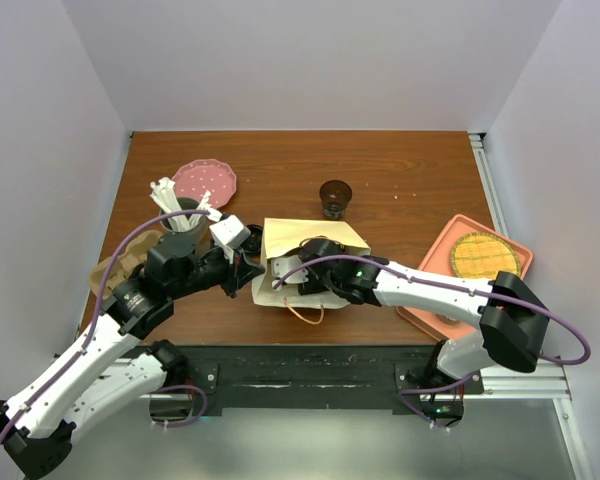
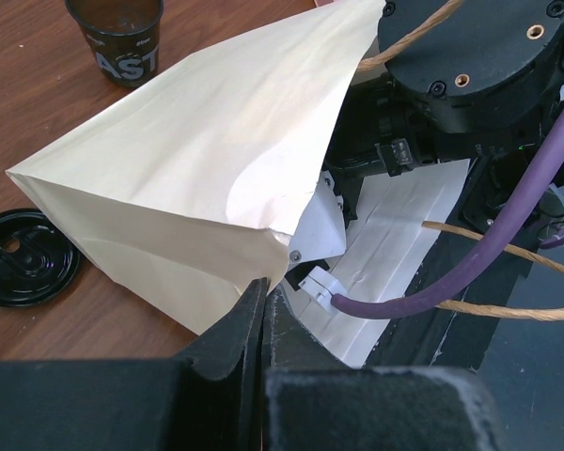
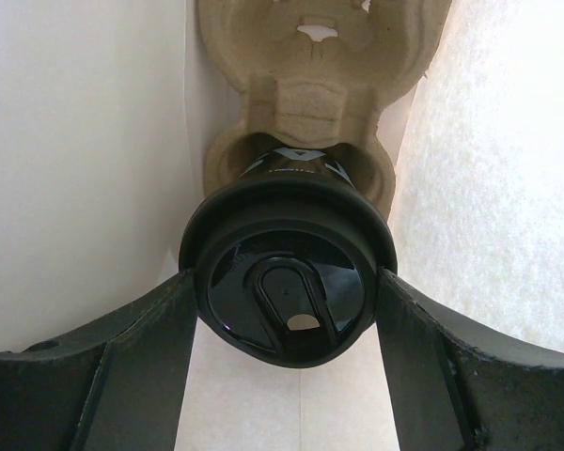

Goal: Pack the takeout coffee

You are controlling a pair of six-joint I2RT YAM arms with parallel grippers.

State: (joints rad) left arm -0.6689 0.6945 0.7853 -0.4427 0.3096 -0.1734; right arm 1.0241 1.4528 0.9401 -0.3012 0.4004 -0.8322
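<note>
The takeout coffee (image 3: 287, 282), a dark cup with a round black lid, sits in a pulp cup carrier (image 3: 310, 85) inside the cream paper bag (image 1: 318, 237). My right gripper (image 3: 287, 310) reaches into the bag's mouth, and its fingers (image 3: 141, 348) press both sides of the lid. In the top view the right gripper's fingertips are hidden inside the bag, and so is the cup. My left gripper (image 2: 263, 293) is shut on the bag's edge (image 2: 263, 249) at its opening, seen from above at the bag's left side (image 1: 252, 268).
A lidless dark cup (image 1: 335, 198) stands behind the bag. A loose black lid (image 2: 23, 258) lies left of the bag. A grey cup of white utensils (image 1: 185, 215), a pink plate (image 1: 204, 181) and a second pulp carrier (image 1: 120, 262) are at the left. An orange tray (image 1: 435, 262) is at the right.
</note>
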